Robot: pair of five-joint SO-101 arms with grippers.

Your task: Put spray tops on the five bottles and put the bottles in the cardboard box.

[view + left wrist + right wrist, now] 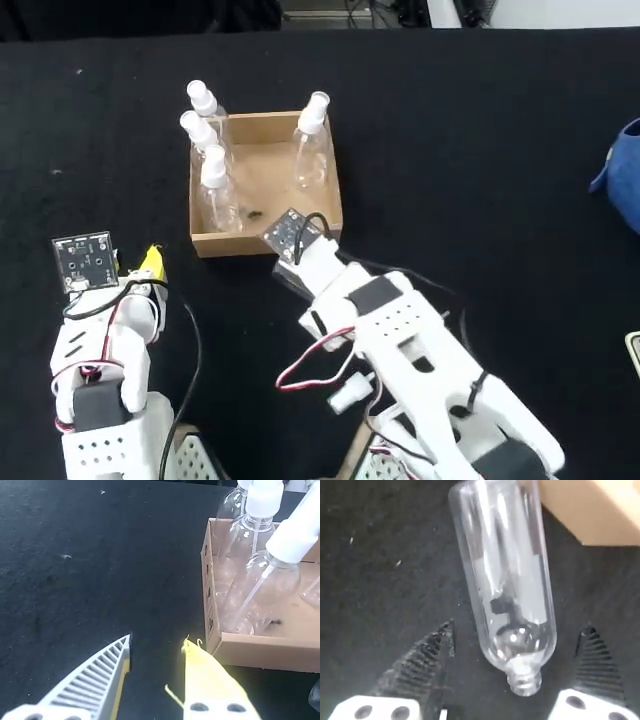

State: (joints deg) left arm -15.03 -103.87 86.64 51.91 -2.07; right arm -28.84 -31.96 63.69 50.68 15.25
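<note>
Here the uncapped bottle (505, 570) is seen, apparently flat beside the cardboard box (592, 507), neck pointed back between the spread jaws of the right gripper (517, 627); the left gripper (155, 640), parted and empty, is farther off.

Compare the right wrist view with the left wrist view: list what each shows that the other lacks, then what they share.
Right wrist view: a clear bottle without a spray top, lying on its side inside the open right gripper. Left wrist view: bottles with spray tops standing in the cardboard box, and the left gripper, open over bare table. Shared: part of the cardboard box and the black table.
</note>
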